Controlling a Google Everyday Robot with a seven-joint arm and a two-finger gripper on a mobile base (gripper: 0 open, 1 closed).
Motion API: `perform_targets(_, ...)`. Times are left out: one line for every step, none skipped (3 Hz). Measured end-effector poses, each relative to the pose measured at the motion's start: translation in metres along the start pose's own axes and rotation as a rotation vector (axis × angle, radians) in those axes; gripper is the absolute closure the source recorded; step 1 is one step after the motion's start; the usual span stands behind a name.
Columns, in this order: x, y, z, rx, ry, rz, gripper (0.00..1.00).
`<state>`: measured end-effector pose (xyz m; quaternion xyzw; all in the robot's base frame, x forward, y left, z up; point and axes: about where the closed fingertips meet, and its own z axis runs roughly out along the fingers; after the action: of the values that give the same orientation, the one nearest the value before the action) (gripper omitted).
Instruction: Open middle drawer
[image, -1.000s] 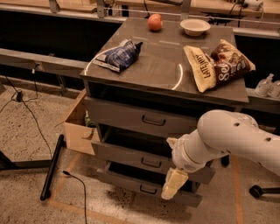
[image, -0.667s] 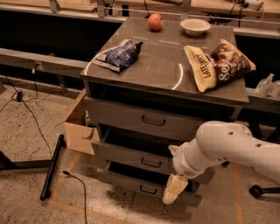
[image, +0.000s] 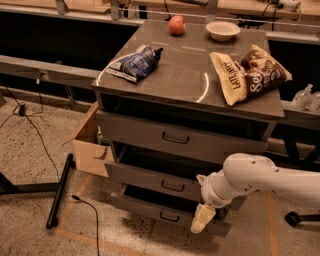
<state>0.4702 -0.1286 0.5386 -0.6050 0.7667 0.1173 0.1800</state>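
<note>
The grey cabinet (image: 190, 75) has three drawers. The middle drawer (image: 142, 176) is a wide shallow grey front with a small dark wire handle (image: 172, 186) at its centre. It sits below the taller top drawer (image: 150, 134) and above the lowest drawer (image: 145, 209). A dark gap shows above the middle drawer's front. My gripper (image: 201, 219) hangs downward from the white arm (image: 250, 177), which enters from the right. It is in front of the right part of the lowest drawer, below and right of the middle drawer's handle, and not on the handle.
On the cabinet top lie a blue bag (image: 135, 62), an apple (image: 176, 25), a bowl (image: 222, 30) and a yellow and brown chip bag (image: 229, 77). An open cardboard box (image: 90, 147) stands left of the cabinet. A black bar (image: 57, 192) and cables lie on the floor at left.
The arm has sunk a little and the gripper has dropped slightly, towards the lowest drawer. The drawers have not moved.
</note>
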Motion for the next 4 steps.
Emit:
perform_targets(0.02, -0.018, 0.023, 0.008, 0.013, -0.002, 0.0)
perform_targets(0.038, -0.04, 0.04, 0.017, 0.028, 0.0, 0.0)
perform_targets(0.055, -0.057, 0.054, 0.018, 0.049, 0.008, 0.0)
perform_targets(0.069, -0.071, 0.069, 0.011, 0.068, 0.018, 0.0)
